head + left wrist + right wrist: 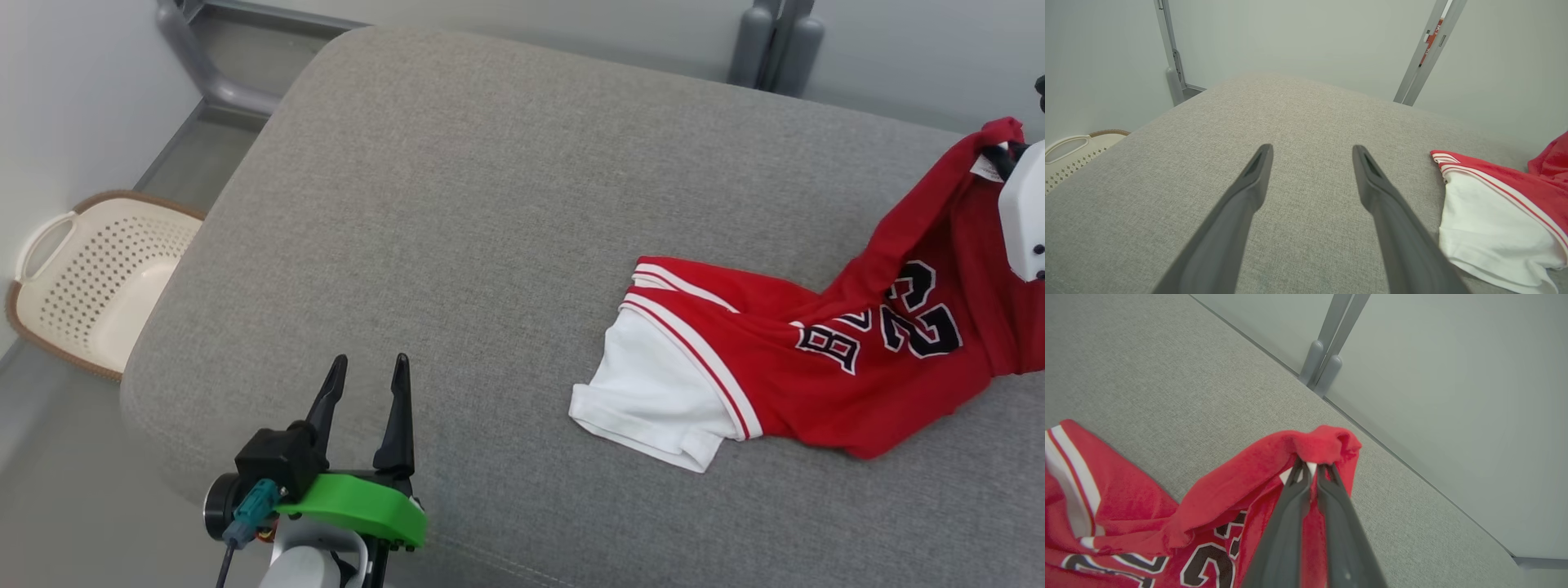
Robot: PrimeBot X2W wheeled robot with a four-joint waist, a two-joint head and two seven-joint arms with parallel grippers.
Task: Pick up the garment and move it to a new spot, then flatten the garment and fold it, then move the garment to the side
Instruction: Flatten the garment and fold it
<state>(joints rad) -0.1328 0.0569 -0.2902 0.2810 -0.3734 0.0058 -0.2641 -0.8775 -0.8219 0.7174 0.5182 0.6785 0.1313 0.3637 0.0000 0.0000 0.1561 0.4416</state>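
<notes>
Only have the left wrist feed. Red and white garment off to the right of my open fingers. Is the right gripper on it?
Observer: Yes. The right gripper is shut on a bunched red edge of the jersey.
Operator: Is it lifted or flat?
Observer: The pinched end is raised off the surface. The white sleeve end lies on the grey cushion.
Operator: Which face is up?
Observer: Black numerals with white edging show on top, though the cloth there is creased.
</notes>
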